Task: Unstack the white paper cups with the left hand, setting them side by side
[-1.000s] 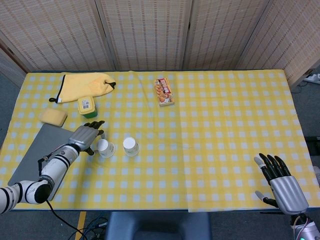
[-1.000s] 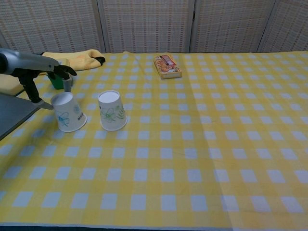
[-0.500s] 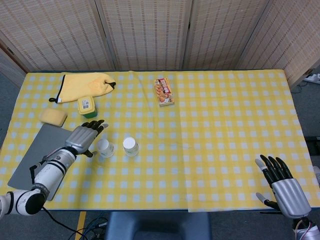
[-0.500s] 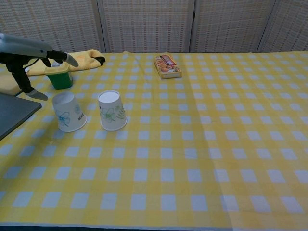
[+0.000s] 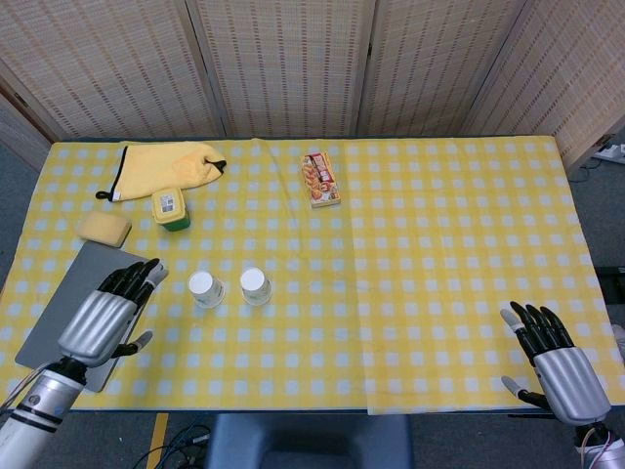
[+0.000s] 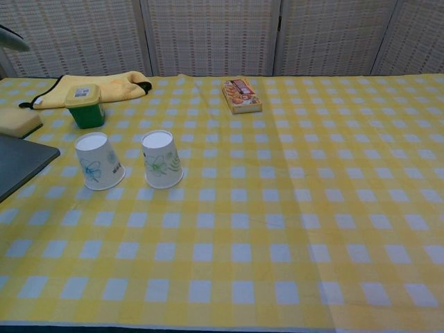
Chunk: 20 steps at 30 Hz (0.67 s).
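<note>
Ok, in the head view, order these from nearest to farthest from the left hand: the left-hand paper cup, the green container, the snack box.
1. Left paper cup, just right of the left hand.
2. Green container, beyond the hand, toward the far edge.
3. Snack box, far side, near the table's middle.

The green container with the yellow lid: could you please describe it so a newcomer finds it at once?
Start at the yellow cloth on the table's far left. Just in front sits the green container, beside a yellow sponge. Unlike the white cups nearer the robot, it is squat, green and yellow-lidded.
</note>
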### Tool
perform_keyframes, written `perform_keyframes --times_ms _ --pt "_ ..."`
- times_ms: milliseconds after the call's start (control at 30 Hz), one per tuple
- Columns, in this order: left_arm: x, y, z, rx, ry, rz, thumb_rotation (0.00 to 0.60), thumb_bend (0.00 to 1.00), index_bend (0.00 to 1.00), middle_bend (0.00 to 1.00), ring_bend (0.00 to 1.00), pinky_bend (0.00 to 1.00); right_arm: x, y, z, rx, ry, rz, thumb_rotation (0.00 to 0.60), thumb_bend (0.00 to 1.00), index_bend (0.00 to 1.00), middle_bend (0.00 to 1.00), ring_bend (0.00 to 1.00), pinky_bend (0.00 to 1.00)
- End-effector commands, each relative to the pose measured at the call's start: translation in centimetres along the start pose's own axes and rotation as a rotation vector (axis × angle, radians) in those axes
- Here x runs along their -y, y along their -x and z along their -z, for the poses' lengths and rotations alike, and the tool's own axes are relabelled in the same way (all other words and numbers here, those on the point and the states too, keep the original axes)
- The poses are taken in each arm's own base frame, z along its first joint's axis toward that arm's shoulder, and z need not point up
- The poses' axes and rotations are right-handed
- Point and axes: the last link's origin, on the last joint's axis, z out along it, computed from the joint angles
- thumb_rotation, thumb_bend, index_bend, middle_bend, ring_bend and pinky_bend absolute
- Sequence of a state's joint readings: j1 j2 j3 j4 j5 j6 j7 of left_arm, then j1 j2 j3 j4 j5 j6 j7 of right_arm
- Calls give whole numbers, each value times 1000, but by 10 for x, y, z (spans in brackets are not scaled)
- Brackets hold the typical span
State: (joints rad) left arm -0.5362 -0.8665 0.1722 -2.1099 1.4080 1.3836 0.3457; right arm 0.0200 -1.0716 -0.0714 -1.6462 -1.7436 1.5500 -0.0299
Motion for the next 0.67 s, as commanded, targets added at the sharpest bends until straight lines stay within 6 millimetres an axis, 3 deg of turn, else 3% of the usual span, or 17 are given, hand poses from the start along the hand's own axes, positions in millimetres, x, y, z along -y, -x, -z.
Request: perform_keyframes --times_ms 33,333,667 --pt "35 41 86 -158 -108 44 600 295 19 0 0 157 1 2 -1 -3 4 6 600 188 0 0 0 0" --pt "67 89 121 -205 -271 39 600 296 27 0 0 157 3 5 -3 -7 24 24 600 188 0 0 0 0" --pt "75 93 117 -180 -285 43 600 296 40 0 0 157 0 3 -1 -17 34 21 600 189 0 0 0 0"
